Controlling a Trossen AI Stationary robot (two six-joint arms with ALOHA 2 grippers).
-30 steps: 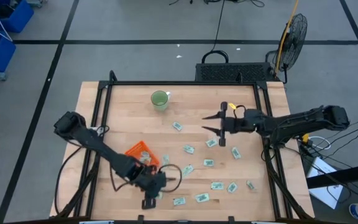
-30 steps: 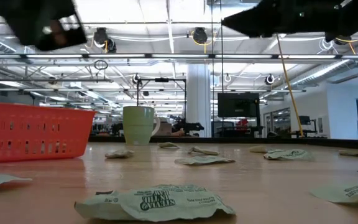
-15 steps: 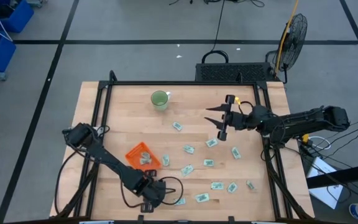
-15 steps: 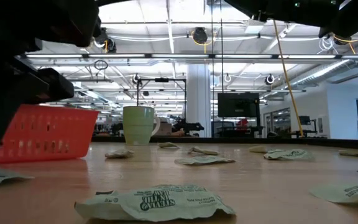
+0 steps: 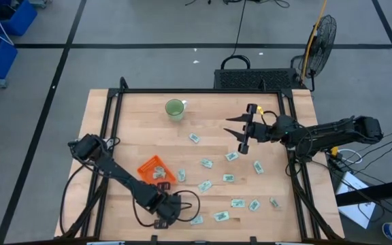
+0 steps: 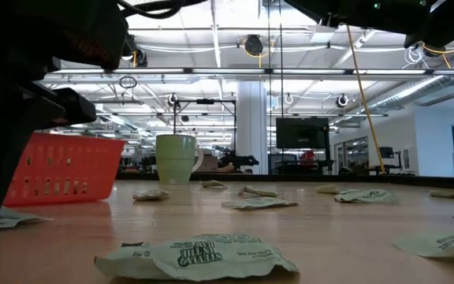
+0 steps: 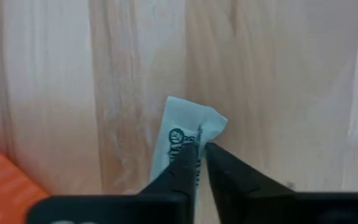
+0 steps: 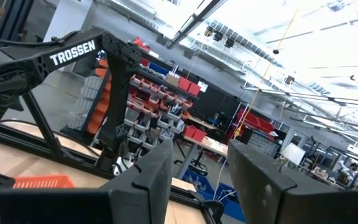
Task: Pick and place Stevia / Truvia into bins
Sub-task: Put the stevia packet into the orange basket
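One small pale green and white paper sachet (image 7: 188, 142) sits right at the tips of the left gripper (image 7: 199, 163), whose two dark fingers are almost closed on its edge. From above, this gripper (image 5: 163, 212) is low at the front of the wooden desk (image 5: 141, 122), at about 5 o'clock from the shallow orange plastic tray (image 5: 156, 169). So the tray is close by, up at about 11 o'clock from the gripper. The sachet's long side points away from the fingers. It is hard to tell if the sachet is pinched tight or only touched.

Many more sachets, like this one (image 5: 237, 203), lie spread to the right. The right gripper (image 5: 242, 133) hangs partly open above the desk, holding nothing. The left arm hides much of the level view, and the sachets inside the tray are too small to count.
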